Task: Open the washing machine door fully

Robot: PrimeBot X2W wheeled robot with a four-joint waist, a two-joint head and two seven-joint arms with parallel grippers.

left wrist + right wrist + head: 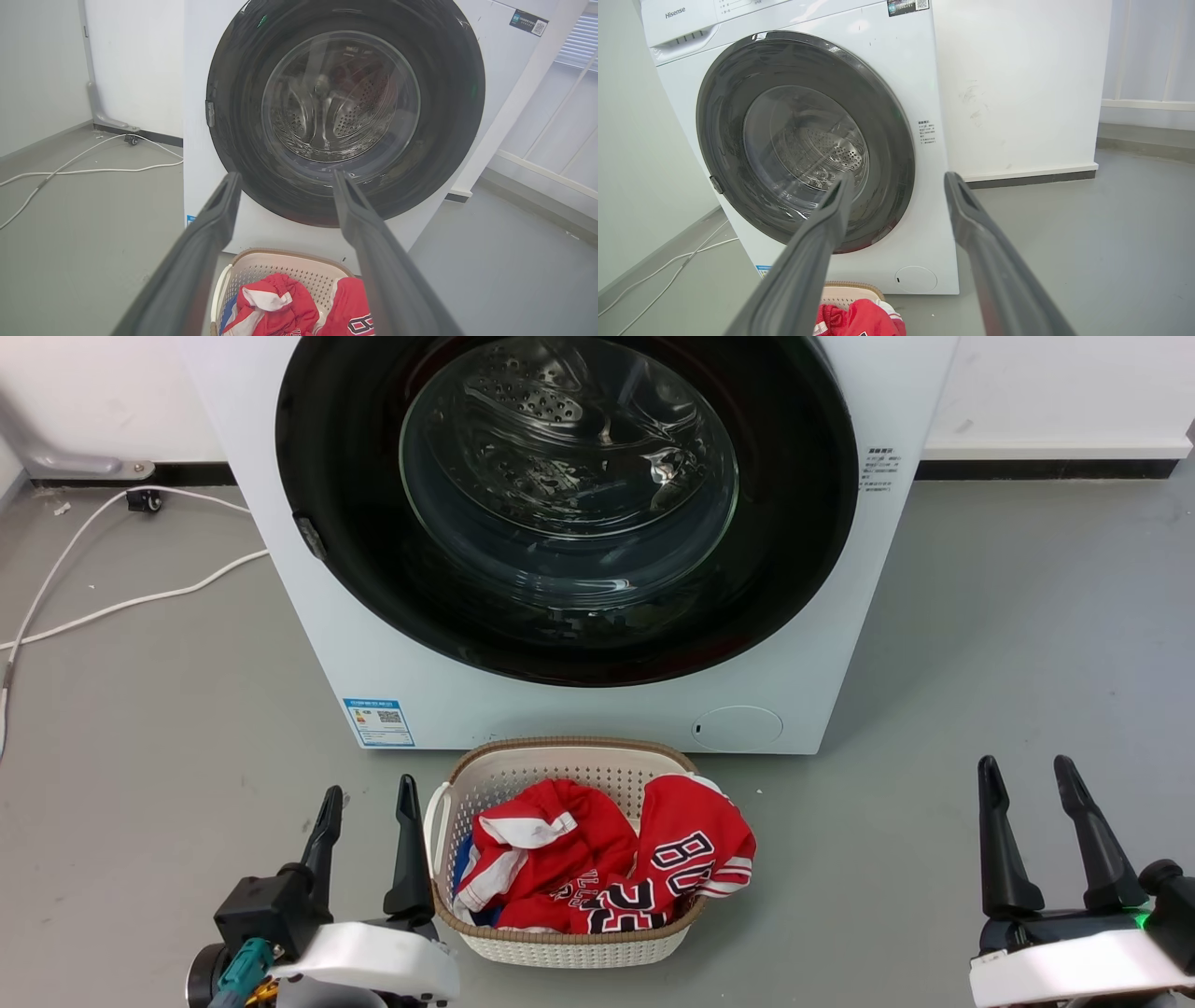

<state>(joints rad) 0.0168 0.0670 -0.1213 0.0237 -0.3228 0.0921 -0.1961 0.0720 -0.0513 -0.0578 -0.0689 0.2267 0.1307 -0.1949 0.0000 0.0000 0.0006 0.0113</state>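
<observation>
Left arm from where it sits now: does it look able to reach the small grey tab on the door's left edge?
Probably yes. The left end effector is open, beside the laundry basket, and nothing stands between it and the tab on the closed washing machine door.

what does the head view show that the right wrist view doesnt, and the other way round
Head view, not the right wrist view: the left gripper, fingers apart, beside the laundry basket, whose rim is in sight except on the right, where the red jersey hangs over it.

Right wrist view, not the head view: the Hisense name and the detergent drawer at the top of the washing machine.

Both: the washing machine door, closed flush, the blue label, the red clothes, and the right gripper with fingers apart.
</observation>
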